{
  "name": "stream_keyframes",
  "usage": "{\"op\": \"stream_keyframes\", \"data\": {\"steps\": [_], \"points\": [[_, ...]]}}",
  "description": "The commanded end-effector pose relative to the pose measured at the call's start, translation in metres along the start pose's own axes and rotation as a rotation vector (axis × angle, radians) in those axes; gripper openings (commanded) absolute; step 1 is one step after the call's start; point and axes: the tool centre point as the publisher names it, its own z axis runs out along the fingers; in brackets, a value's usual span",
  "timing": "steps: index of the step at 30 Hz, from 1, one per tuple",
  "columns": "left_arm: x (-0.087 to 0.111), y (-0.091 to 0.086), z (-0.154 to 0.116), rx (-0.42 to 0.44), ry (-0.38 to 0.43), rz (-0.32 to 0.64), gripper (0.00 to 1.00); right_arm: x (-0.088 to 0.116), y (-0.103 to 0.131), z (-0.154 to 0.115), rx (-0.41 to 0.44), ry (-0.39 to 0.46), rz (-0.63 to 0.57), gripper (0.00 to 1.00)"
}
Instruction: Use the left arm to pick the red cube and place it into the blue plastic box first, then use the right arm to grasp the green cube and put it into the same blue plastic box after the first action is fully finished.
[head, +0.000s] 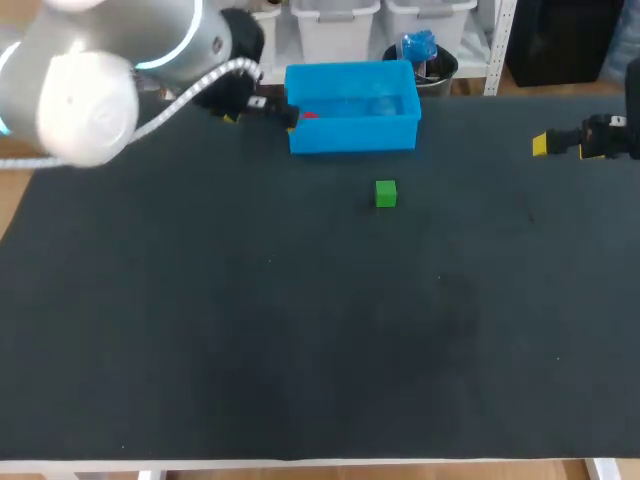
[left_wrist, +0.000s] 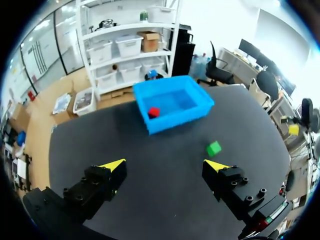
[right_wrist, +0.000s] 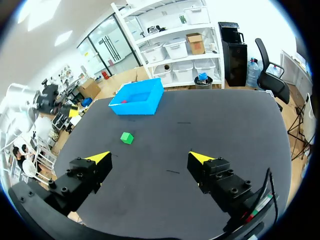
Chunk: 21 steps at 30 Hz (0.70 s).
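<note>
Two cubes: the red cube (head: 309, 115) lies inside the blue box (head: 355, 133), against its left end; the green cube (head: 386, 194) sits alone on the counter (head: 250, 330).
Left arm (head: 80, 100): it comes in from the left, and its left jaws hang just beside the left end of the blue box.
Left jaws: spread wide with nothing between them; in the left wrist view the red cube (left_wrist: 154, 112) lies well ahead of them, down in the box (left_wrist: 175, 117).
Stage, as judged: the first half looks done, so the green cube is the thing to go for.
Green cube: in front of the box, near it but not touching, under its right half.
Key relation: in the right wrist view the green cube (right_wrist: 127, 137) lies ahead of the right jaws and off towards their left finger, between them and the box (right_wrist: 137, 107).
Long axis: none, since it is a cube; either pair of opposite faces would serve.
Nearer arm: neither is clearly closer; both stand well apart from it, and the task gives it to the right arm.
Right arm (head: 610, 135): it sits at the counter's right edge, level with the box.
Right jaws: spread wide and empty.
Writing: no brand, label or print can be read on the cubes, the box or the counter.
</note>
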Motion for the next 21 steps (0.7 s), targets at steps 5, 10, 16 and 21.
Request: {"op": "stream_keyframes", "data": {"steps": [5,10,16,21], "points": [[0.096,0.014,-0.039,0.038,-0.245,0.008,1.0,0.0,0.0,0.0,0.0,0.0,0.0,1.0],[0.106,0.015,-0.044,0.049,-0.248,0.018,1.0,0.0,0.0,0.0,0.0,0.0,0.0,1.0],[0.112,0.015,-0.044,0.07,-0.233,0.004,1.0,0.0,0.0,0.0,0.0,0.0,0.0,1.0],[0.11,0.019,-0.046,0.093,-0.222,-0.008,1.0,0.0,0.0,0.0,0.0,0.0,0.0,1.0]]}}
